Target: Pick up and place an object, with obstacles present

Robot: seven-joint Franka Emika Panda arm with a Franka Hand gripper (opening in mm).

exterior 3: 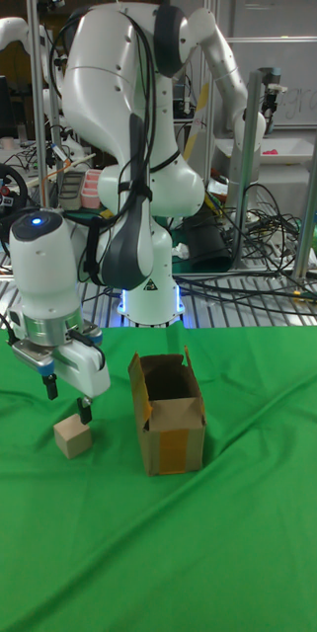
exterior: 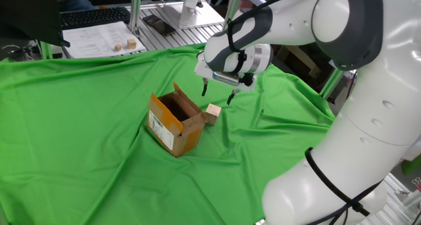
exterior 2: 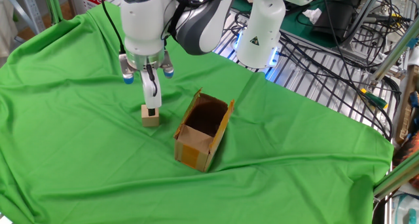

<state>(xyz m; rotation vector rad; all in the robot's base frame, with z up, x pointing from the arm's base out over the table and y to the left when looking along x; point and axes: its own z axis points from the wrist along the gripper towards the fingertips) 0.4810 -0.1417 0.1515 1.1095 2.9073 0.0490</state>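
Note:
The object, a small light-tan wooden cube [exterior: 212, 111] [exterior 2: 150, 116] [exterior 3: 74, 435], lies on the green cloth [exterior: 85, 113] just beside the obstacle, a brown cardboard box [exterior: 174, 123] [exterior 2: 203, 132] [exterior 3: 168, 415] with raised flaps and a white label. My gripper [exterior: 216, 95] [exterior 2: 152, 105] [exterior 3: 67, 400] hangs open just above the cube, pointing down, one black finger to each side of it. In the tall fixed view the fingertips sit slightly higher than the cube's top. Nothing is held.
The box stands a few centimetres from the cube, open top up. Two small wooden blocks [exterior: 125, 45] rest on papers beyond the cloth's far edge. A slatted metal bench with cables [exterior 2: 314, 60] and the arm's base [exterior 2: 258, 34] border the cloth.

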